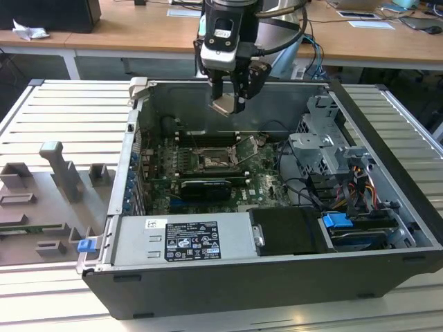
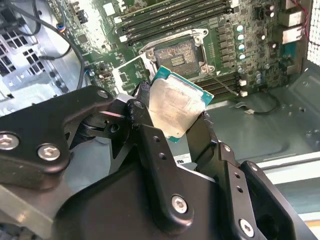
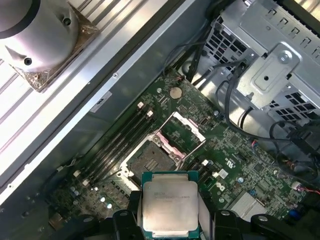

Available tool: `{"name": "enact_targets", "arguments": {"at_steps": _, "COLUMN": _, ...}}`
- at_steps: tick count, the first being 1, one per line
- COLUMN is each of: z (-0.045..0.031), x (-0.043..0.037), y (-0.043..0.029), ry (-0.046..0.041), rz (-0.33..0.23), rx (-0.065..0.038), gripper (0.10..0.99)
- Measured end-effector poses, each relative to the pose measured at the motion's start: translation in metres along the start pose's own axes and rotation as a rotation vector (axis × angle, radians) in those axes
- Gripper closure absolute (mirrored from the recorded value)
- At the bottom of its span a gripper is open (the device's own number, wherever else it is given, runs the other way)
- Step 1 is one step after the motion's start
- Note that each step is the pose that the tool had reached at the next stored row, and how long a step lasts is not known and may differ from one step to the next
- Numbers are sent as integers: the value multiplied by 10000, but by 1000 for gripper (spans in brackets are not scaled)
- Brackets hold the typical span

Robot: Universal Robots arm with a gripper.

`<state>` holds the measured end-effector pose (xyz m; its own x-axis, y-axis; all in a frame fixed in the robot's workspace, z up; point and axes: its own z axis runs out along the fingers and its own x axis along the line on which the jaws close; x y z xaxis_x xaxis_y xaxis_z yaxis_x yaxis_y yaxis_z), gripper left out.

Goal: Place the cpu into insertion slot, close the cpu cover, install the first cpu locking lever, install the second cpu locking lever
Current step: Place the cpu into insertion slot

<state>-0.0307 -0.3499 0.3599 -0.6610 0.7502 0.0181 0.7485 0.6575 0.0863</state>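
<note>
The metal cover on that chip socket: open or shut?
Open. The cpu cover is swung back beside the bare socket, and the tool holds the cpu clear of it.

Open computer case (image 1: 277,277) lying on worktop (image 1: 69,111). Tool (image 1: 230,102) hanging above motherboard (image 1: 263,183), gripping cpu (image 1: 224,106) clear of insertion slot (image 1: 211,160). cpu cover (image 1: 246,147) standing raised just at exterior view's right of insertion slot. Drive cage (image 1: 325,138) sitting farther right; fixture block (image 1: 41,200) lying on worktop at exterior view's left of computer case.
</note>
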Motion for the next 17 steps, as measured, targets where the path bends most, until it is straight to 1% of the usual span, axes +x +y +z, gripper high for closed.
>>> {"name": "enact_targets", "arguments": {"at_steps": 8, "z": 25, "x": 0, "y": -2, "ry": -15, "rz": 182, "rx": 1, "gripper": 549}}
{"name": "enact_targets", "arguments": {"at_steps": 10, "z": 37, "x": -1, "y": -3, "ry": -46, "rz": 378, "rx": 10, "gripper": 549}}
{"name": "enact_targets", "arguments": {"at_steps": 11, "z": 42, "x": -1, "y": -4, "ry": -57, "rz": 496, "rx": 8, "gripper": 549}}
{"name": "enact_targets", "arguments": {"at_steps": 13, "z": 57, "x": -1, "y": -5, "ry": -104, "rz": 1024, "rx": 0, "gripper": 549}}
{"name": "enact_targets", "arguments": {"at_steps": 15, "z": 64, "x": -1, "y": -5, "ry": -130, "rz": 1312, "rx": -4, "gripper": 549}}
{"name": "enact_targets", "arguments": {"at_steps": 17, "z": 75, "x": -2, "y": -6, "ry": -174, "rz": 1819, "rx": -12, "gripper": 549}}
